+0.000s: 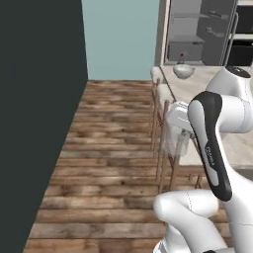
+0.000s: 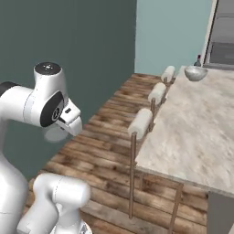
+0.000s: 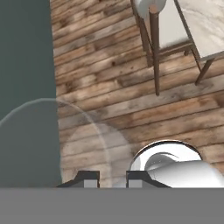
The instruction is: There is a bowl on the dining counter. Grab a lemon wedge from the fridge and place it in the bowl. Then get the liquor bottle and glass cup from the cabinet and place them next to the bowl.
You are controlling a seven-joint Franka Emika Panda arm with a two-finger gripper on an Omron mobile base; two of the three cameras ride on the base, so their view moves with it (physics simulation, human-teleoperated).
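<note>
My gripper [image 3: 112, 178] is shut on the glass cup [image 3: 65, 135], whose clear, pale wall shows as a faint round shape over the wooden floor. The same cup [image 1: 174, 141] hangs below the hand beside the stools, and it appears as a pale disc [image 2: 55, 133] under the hand. The whitish bowl [image 1: 184, 71] [image 2: 195, 73] stands at the far end of the marble dining counter [image 2: 196, 123]. Just behind the bowl is the dark liquor bottle [image 2: 198, 61] with its red cap [image 1: 181, 55]. The lemon wedge cannot be made out from here.
Cushioned wooden stools [image 2: 140, 122] [image 2: 157, 91] line the counter's near side; one stool [image 3: 151, 26] lies ahead of the hand. A dark wall [image 1: 39, 99] runs along the left. Wooden floor [image 1: 113, 148] lies between them. A tall grey appliance [image 1: 197, 29] stands beyond the counter.
</note>
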